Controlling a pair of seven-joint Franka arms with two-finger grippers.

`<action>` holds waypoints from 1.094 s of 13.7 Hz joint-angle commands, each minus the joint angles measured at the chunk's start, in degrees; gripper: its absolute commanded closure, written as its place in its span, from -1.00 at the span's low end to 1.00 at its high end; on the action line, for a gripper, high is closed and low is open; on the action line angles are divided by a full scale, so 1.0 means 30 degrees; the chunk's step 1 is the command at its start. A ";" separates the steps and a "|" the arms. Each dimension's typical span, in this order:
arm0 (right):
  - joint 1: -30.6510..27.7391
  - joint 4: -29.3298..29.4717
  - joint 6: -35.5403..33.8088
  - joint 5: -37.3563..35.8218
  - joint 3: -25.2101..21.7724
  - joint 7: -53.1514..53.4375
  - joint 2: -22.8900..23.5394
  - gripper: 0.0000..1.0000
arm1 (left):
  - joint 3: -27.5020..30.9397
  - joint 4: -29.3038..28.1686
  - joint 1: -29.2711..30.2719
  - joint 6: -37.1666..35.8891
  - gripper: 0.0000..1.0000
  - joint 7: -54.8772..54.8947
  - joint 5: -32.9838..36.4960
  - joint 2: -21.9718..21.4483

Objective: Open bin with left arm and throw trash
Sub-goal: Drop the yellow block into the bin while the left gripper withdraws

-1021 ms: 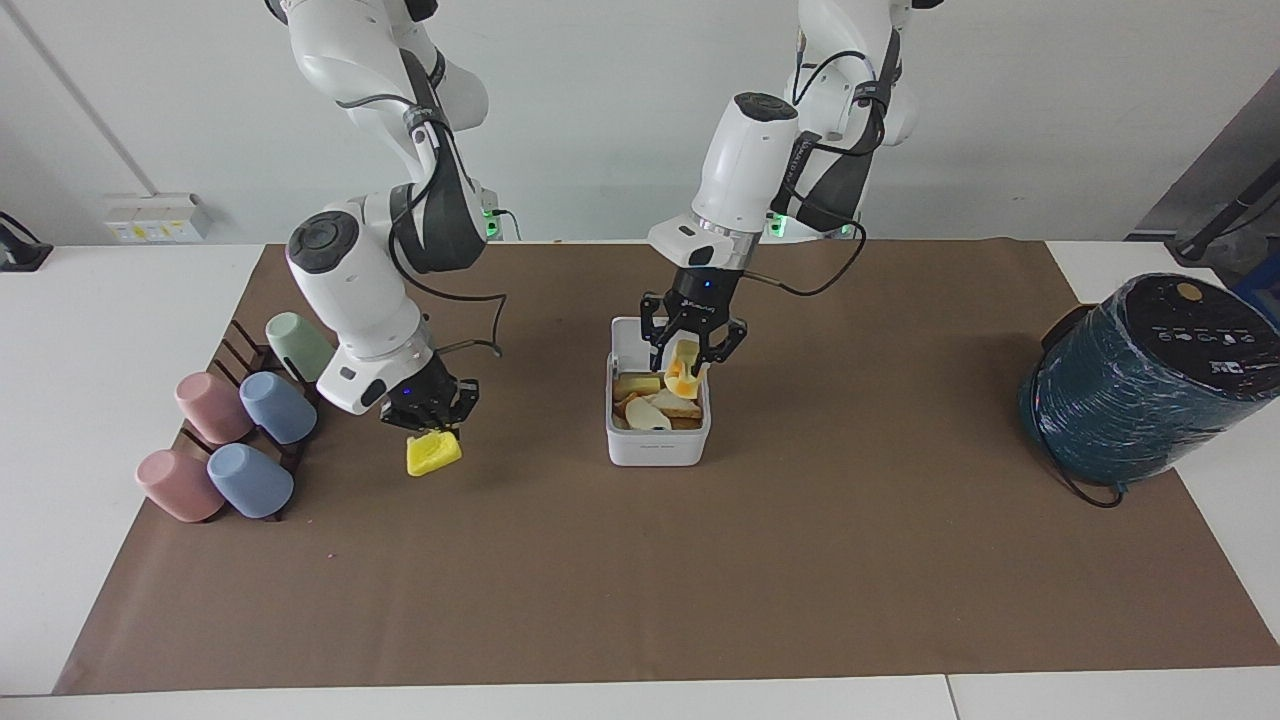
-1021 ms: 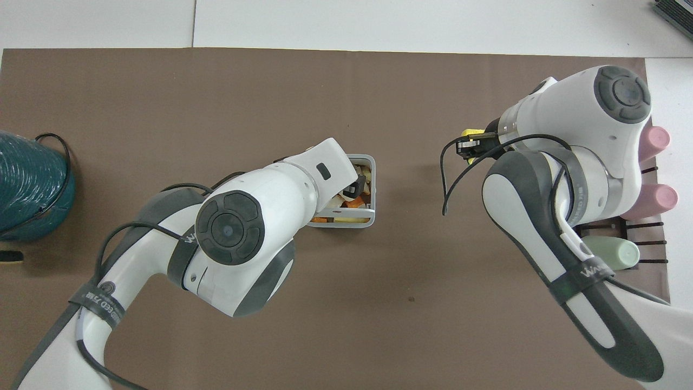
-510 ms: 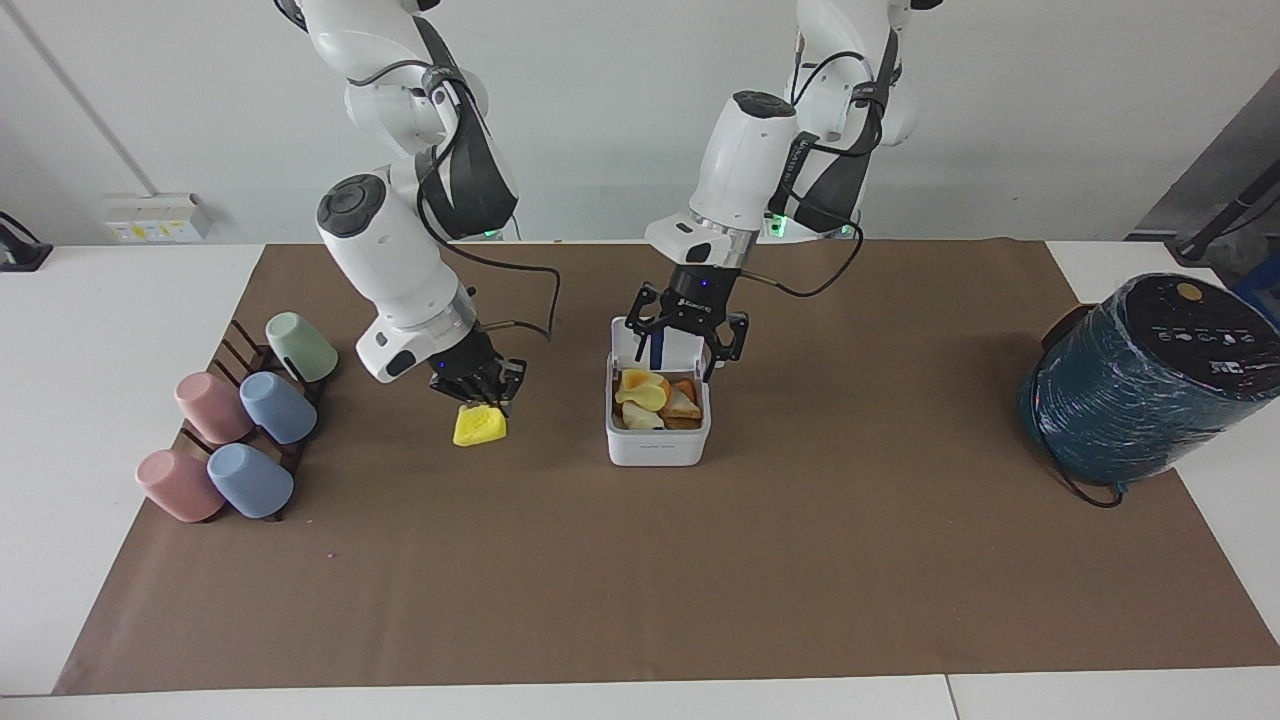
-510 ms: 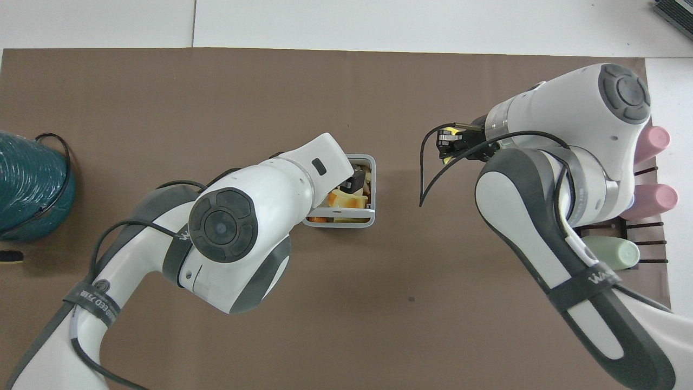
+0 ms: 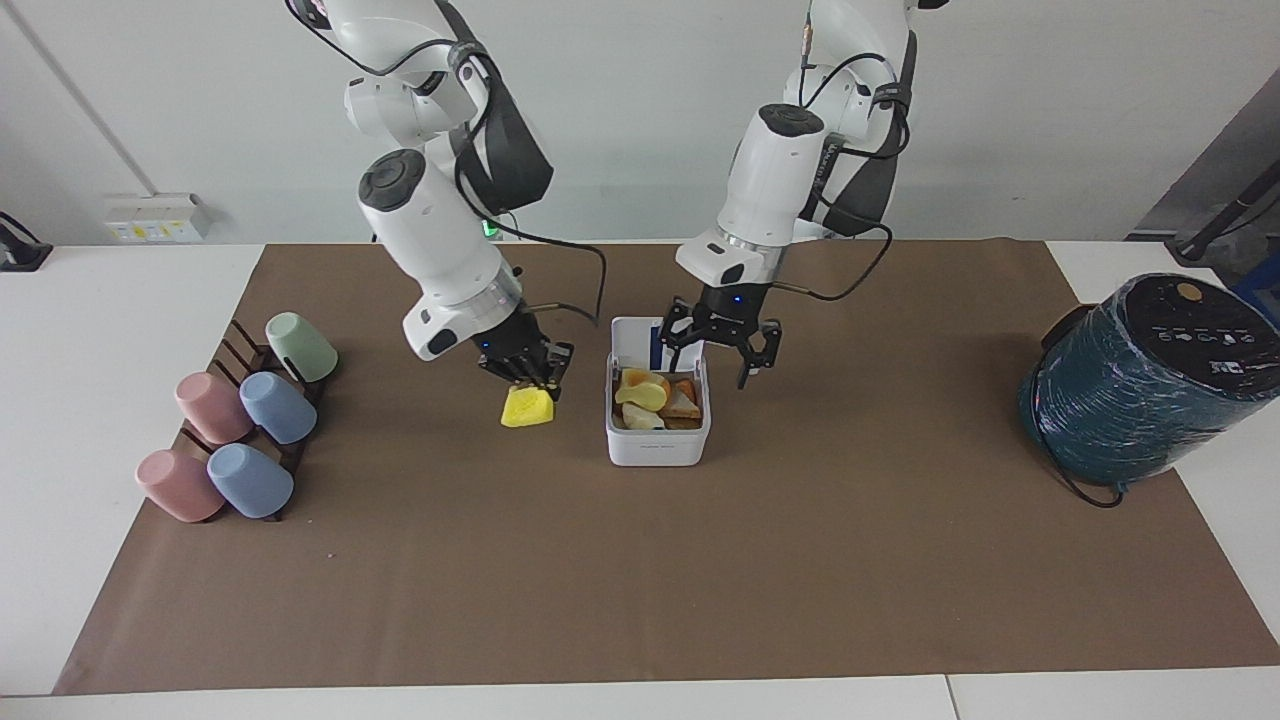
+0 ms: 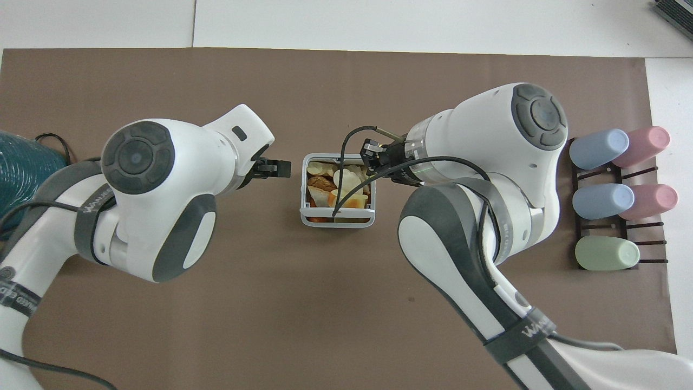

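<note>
Bin (image 5: 657,440): white, square, mid-table on the brown mat (image 5: 640,560), lid (image 5: 640,340) raised upright at the edge nearer the robots, blue strip showing on its inner face. Contents: several trash pieces (image 5: 655,398), yellow, cream and orange, piled inside. Left tool (image 5: 722,355): fingers spread, holding nothing, hanging just beside the bin's edge toward the left arm's end of the table. Right tool (image 5: 528,378): pinching a bright yellow chunk (image 5: 527,408) from above, carried in the air over the mat just beside the bin, toward the right arm's end. Cup rack (image 5: 240,420): five pastel cups lying on their sides, at the right arm's end of the table. Teal wrapped cylinder (image 5: 1140,385): at the left arm's end, at the mat's edge.
</note>
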 commanded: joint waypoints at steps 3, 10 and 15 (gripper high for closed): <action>0.1059 -0.0505 0.1361 0.0952 0.0065 0.1440 0.0136 0.88 | -0.0148 -0.0280 0.2975 -0.3615 -1.00 0.0334 0.0013 -0.2114; 0.1617 -0.1092 0.2568 0.0952 0.0065 0.1440 0.0636 0.65 | -0.0148 0.1910 0.6611 -0.4845 -1.00 0.5136 0.0218 -0.2587; 0.1560 -0.0888 0.2481 0.0633 0.0036 0.1207 0.0607 -1.00 | -0.0148 0.5924 0.7698 -0.8828 -1.00 0.6489 0.0626 -0.1740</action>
